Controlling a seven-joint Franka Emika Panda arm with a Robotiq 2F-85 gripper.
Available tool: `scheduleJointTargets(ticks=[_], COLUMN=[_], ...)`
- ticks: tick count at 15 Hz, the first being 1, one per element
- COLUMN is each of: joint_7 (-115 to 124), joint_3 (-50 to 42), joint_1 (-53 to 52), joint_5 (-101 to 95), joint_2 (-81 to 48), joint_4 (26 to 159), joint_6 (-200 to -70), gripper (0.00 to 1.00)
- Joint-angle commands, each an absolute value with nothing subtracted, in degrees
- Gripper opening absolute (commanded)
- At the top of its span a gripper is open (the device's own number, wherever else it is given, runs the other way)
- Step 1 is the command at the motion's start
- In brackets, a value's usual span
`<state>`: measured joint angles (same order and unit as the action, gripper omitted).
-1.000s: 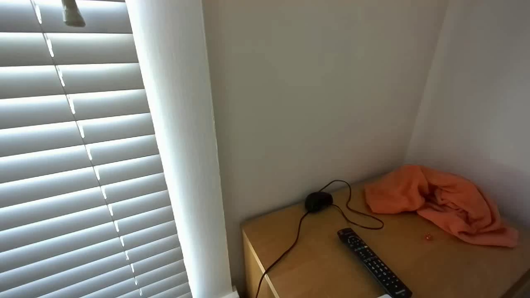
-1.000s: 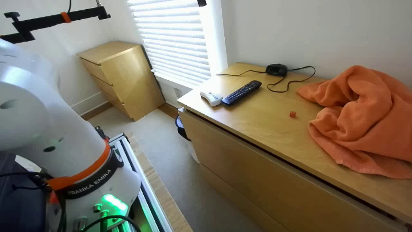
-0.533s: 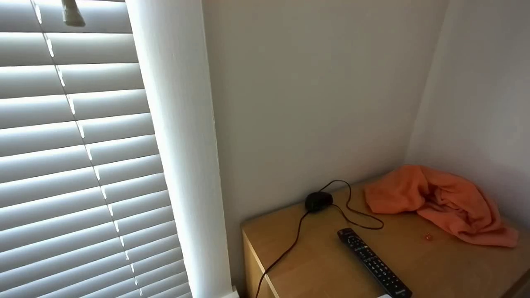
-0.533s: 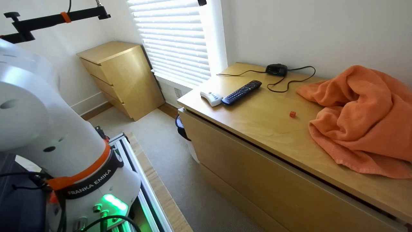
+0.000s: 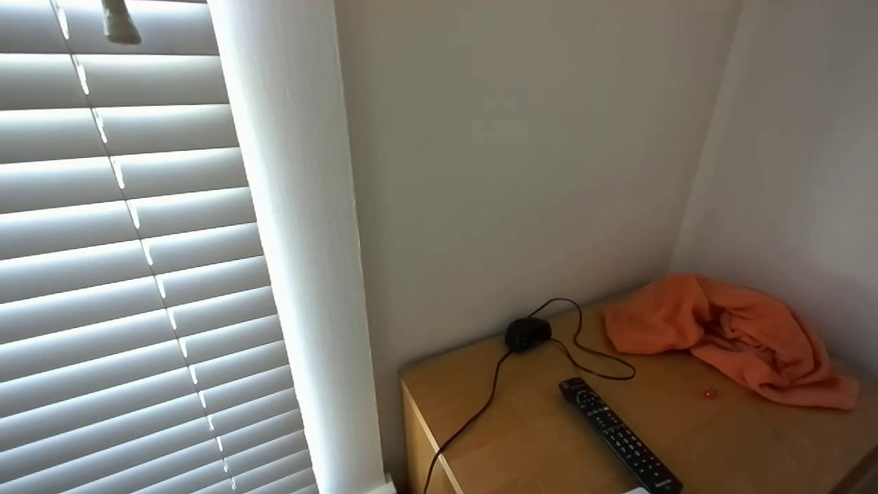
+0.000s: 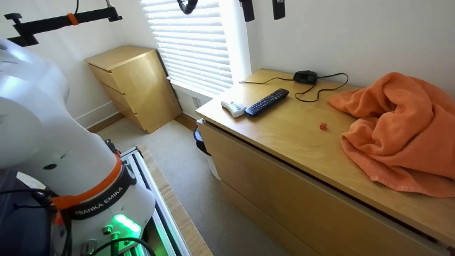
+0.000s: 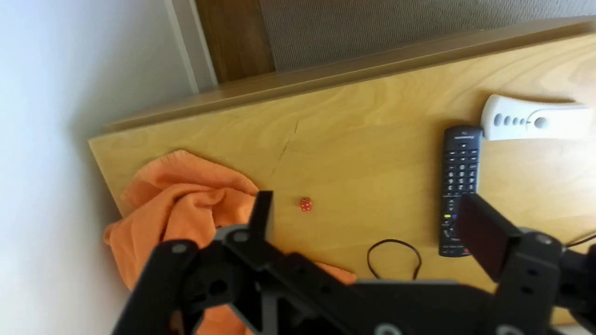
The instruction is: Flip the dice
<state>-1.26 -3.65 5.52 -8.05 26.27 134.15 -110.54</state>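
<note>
A small red die (image 6: 323, 126) with white dots rests on the wooden dresser top (image 6: 302, 142), just beside the orange cloth. It also shows in an exterior view (image 5: 710, 393) and in the wrist view (image 7: 305, 204), where its upper face carries several dots. My gripper (image 7: 368, 196) is open and empty, its two fingers wide apart. In the wrist view the die appears between the fingers, closer to the left finger (image 7: 261, 211). In an exterior view the fingertips of the gripper (image 6: 263, 16) hang at the top edge, well above the dresser. The gripper is out of view in the other camera's frame.
A crumpled orange cloth (image 6: 401, 135) lies beside the die. A black remote (image 6: 267, 102), a white controller (image 6: 233, 108) and a black box (image 6: 305, 76) with a looping cable lie farther along the dresser top. A wall stands behind. Window blinds (image 5: 137, 240) hang beside it.
My gripper has come lower, so both fingertips now show at the top of an exterior view where only one small dark tip showed before. The arm has shifted slightly. The die has not moved.
</note>
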Motion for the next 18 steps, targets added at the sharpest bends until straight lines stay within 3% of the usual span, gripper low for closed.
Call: scheduleJointTargets(ticks=[1, 8, 9, 18], joint_7=[5.1, 14.8, 12.1, 17.1], joint_3=[-5.4, -9.3, -8.6, -10.7], joint_1=[7.7, 10.1, 9.4, 11.3], joint_5=[-6.1, 2.2, -0.2, 11.1], joint_2=[16.6, -0.9, 3.8, -9.6], joint_4=[130.1, 122.6, 125.5, 118.0], joint_6=[-112.2, -117.1, -116.3, -116.5], gripper=[1.0, 1.0, 1.0, 1.0])
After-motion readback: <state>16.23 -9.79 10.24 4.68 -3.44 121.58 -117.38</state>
